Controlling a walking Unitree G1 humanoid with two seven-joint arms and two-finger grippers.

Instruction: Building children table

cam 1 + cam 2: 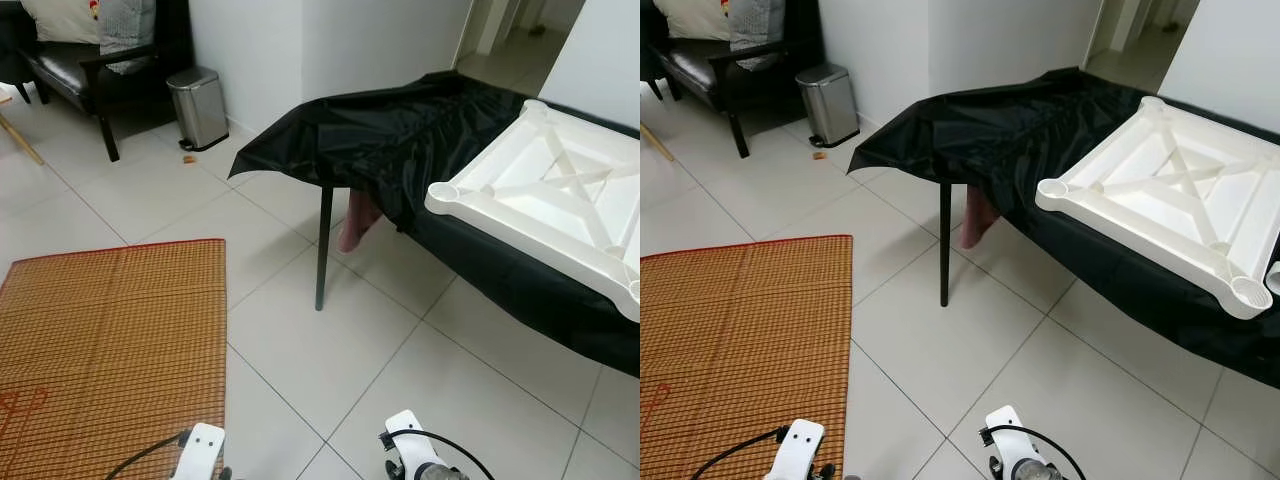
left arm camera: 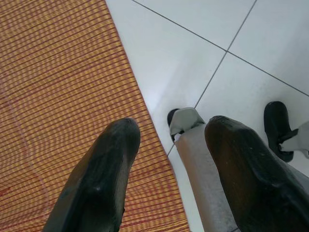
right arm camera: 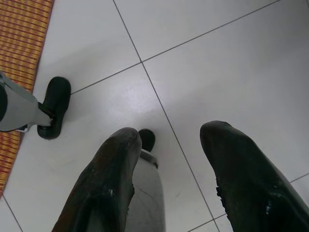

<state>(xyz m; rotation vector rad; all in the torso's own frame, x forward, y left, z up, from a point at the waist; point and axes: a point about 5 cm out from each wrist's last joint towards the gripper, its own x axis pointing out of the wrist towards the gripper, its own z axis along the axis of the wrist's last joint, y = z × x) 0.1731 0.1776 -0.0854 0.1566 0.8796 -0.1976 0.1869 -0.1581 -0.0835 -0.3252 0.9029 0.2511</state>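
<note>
On the draped desk (image 1: 400, 140): inverted white tabletop (image 1: 1170, 190), overhanging the edge. Both grippers' jaws apart, idle. Risk: a nudge tips it off.

You won't find any readable text, label, brand or number here. Nothing in these views carries legible writing.

Two head eyes look forward and down; two wrist eyes look down at a slant at the floor.

Both head views face the black-covered table (image 1: 400, 140) from a little way off, and both share the white tabletop (image 1: 1170, 190) on it and the woven mat (image 1: 110, 340) to its left. The left wrist view looks past its fingers (image 2: 96, 179) at the mat edge, close up. The right wrist view looks down at bare tiles beside the mat.
</note>
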